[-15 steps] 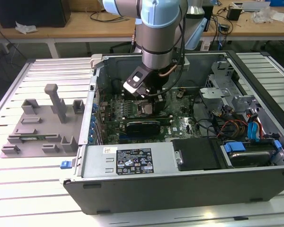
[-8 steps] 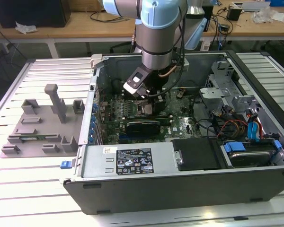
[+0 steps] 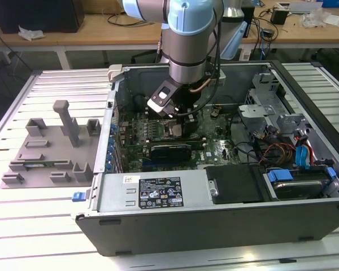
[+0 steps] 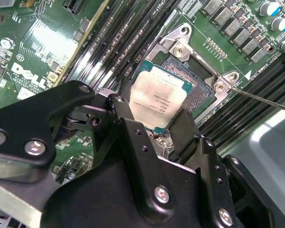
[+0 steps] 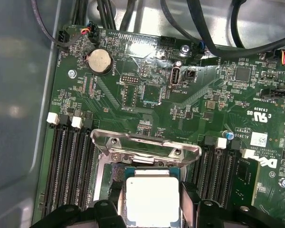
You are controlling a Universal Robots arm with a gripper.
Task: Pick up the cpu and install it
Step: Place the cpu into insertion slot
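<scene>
Since the case (image 3: 141, 79) lies on its side with the panel off, your arm (image 3: 186, 45) can reach straight down in the exterior view, and the gripper (image 3: 178, 116) hangs low over the board (image 3: 214, 149), close to its middle.

In the second wrist view, the fingers (image 4: 121, 111) pinch the cpu (image 4: 157, 95) by two opposite edges, so nothing presses on its top or underside. It hovers partly over the socket (image 4: 192, 78), not seated as far as I can tell.

In the first wrist view, the load plate (image 5: 147, 145) stands flipped open, which leaves the socket free to take the cpu, pretty neat.
</scene>
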